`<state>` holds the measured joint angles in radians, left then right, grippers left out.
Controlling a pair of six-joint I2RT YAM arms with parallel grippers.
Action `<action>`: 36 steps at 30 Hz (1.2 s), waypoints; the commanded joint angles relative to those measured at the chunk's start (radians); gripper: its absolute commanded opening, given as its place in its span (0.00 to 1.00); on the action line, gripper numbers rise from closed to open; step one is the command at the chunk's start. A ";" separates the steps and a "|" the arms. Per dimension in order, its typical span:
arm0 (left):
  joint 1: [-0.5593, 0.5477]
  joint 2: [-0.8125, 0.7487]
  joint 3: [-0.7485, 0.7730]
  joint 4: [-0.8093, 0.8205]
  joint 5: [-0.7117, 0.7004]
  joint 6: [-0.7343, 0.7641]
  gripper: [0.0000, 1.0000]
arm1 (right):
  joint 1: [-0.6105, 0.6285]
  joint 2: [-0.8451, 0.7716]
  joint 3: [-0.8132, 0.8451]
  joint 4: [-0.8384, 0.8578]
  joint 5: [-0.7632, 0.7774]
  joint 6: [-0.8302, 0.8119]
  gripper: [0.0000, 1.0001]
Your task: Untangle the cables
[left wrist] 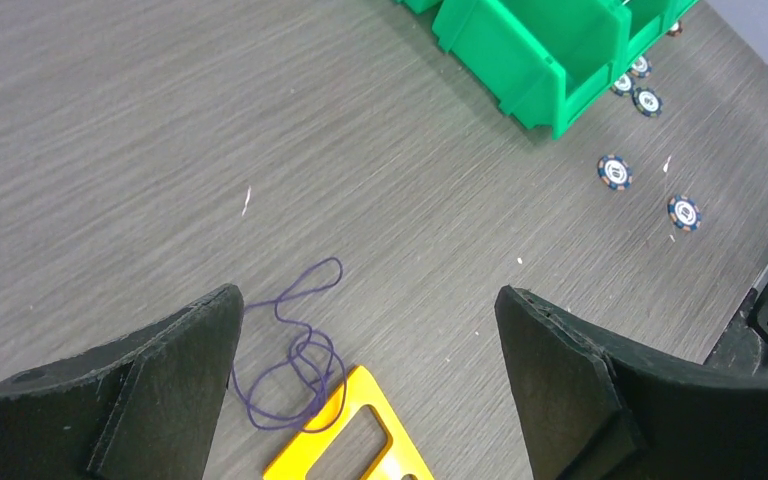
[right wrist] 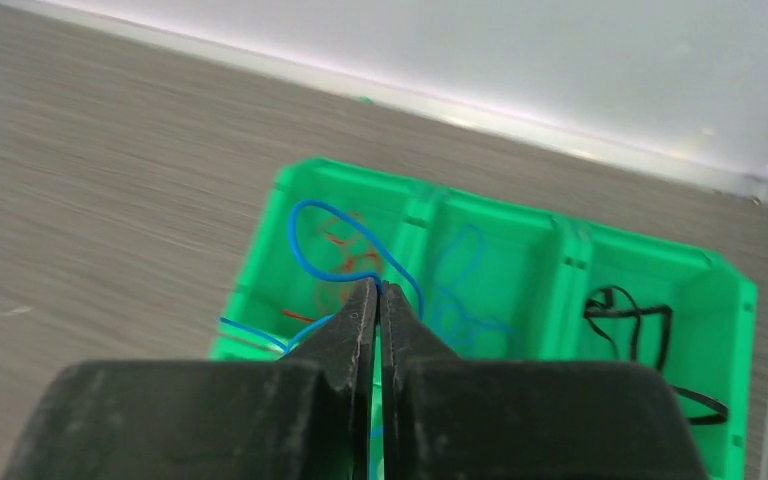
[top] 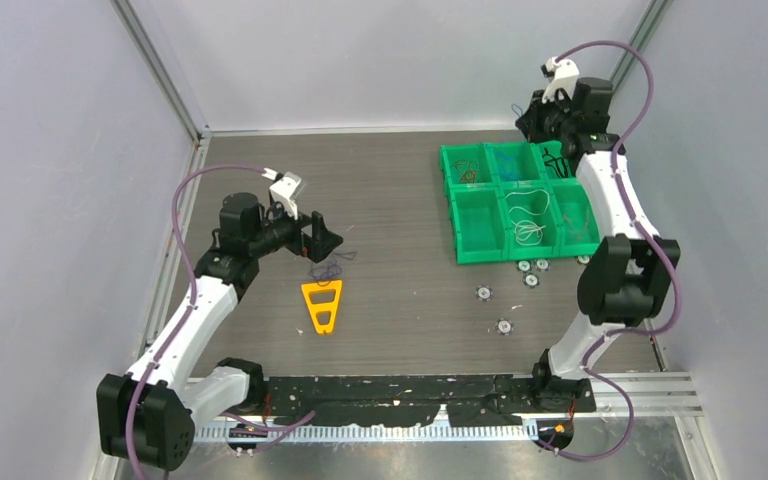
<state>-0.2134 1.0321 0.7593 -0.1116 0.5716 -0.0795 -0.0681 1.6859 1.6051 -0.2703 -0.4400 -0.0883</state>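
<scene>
A thin purple cable (left wrist: 295, 350) lies in loose loops on the table, one loop over the tip of a yellow triangular frame (left wrist: 360, 440); it also shows in the top view (top: 328, 268). My left gripper (left wrist: 370, 375) is open above it, jaws wide apart and empty. My right gripper (right wrist: 378, 290) is shut on a blue cable (right wrist: 330, 225) and holds it above the green bin tray (right wrist: 420, 195). In the top view the right gripper (top: 538, 118) is at the tray's far edge. Other bins hold a second blue cable (right wrist: 465, 290), a black cable (right wrist: 632, 315) and a white cable (top: 526, 215).
The green bin tray (top: 455, 215) stands at the back right. Several small round tokens (top: 505, 326) lie on the table in front of it, also in the left wrist view (left wrist: 614, 171). A black strip (top: 410, 388) runs along the near edge.
</scene>
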 commanded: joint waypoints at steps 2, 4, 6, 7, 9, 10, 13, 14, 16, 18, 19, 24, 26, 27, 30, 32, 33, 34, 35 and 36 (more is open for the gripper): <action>0.004 0.008 0.033 -0.057 -0.049 0.001 1.00 | -0.040 0.174 0.055 0.091 0.092 -0.148 0.05; 0.005 0.010 0.037 -0.073 -0.062 0.014 1.00 | -0.043 0.232 0.080 0.106 0.106 -0.168 0.05; 0.005 0.010 0.040 -0.084 -0.075 0.021 1.00 | -0.044 0.278 0.092 0.131 0.121 -0.176 0.05; 0.005 0.011 0.043 -0.091 -0.079 0.026 1.00 | -0.044 0.310 0.108 0.134 0.133 -0.178 0.05; 0.005 0.016 0.051 -0.106 -0.087 0.032 1.00 | -0.045 0.350 0.149 0.142 0.158 -0.179 0.05; 0.005 0.018 0.056 -0.116 -0.092 0.037 0.99 | -0.045 0.360 0.178 0.144 0.163 -0.179 0.05; 0.005 0.025 0.068 -0.141 -0.102 0.053 1.00 | -0.052 0.382 0.240 0.148 0.171 -0.170 0.05; 0.005 0.026 0.071 -0.146 -0.105 0.060 1.00 | -0.054 0.382 0.269 0.148 0.170 -0.159 0.05; 0.005 0.032 0.077 -0.154 -0.109 0.068 1.00 | -0.061 0.380 0.305 0.149 0.161 -0.148 0.05; 0.006 0.035 0.081 -0.152 -0.112 0.074 1.00 | -0.065 0.372 0.323 0.155 0.158 -0.152 0.05; 0.005 0.037 0.082 -0.151 -0.113 0.072 1.00 | -0.065 0.368 0.325 0.156 0.152 -0.158 0.05; 0.006 0.059 0.095 -0.141 -0.110 0.066 1.00 | -0.065 0.384 0.303 0.135 0.146 -0.224 0.05; 0.006 0.062 0.102 -0.146 -0.110 0.071 1.00 | -0.065 0.394 0.278 0.134 0.153 -0.247 0.05; 0.005 0.063 0.105 -0.149 -0.110 0.074 1.00 | -0.064 0.396 0.261 0.136 0.155 -0.253 0.05; 0.005 0.063 0.110 -0.164 -0.113 0.075 1.00 | -0.060 0.410 0.231 0.132 0.168 -0.293 0.06; 0.005 0.060 0.110 -0.174 -0.113 0.095 0.99 | -0.054 0.423 0.222 0.096 0.167 -0.326 0.05; 0.006 0.059 0.109 -0.177 -0.117 0.102 1.00 | -0.051 0.427 0.223 0.078 0.167 -0.346 0.05; 0.006 0.056 0.108 -0.180 -0.119 0.106 1.00 | -0.045 0.432 0.222 0.047 0.167 -0.354 0.05; 0.005 0.054 0.105 -0.180 -0.123 0.109 1.00 | -0.041 0.434 0.216 0.035 0.169 -0.374 0.05; 0.005 0.054 0.103 -0.180 -0.124 0.109 1.00 | -0.036 0.434 0.210 0.017 0.171 -0.382 0.05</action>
<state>-0.2134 1.0973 0.8326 -0.2844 0.4618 -0.0029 -0.1249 2.1143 1.8240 -0.1970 -0.2813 -0.3904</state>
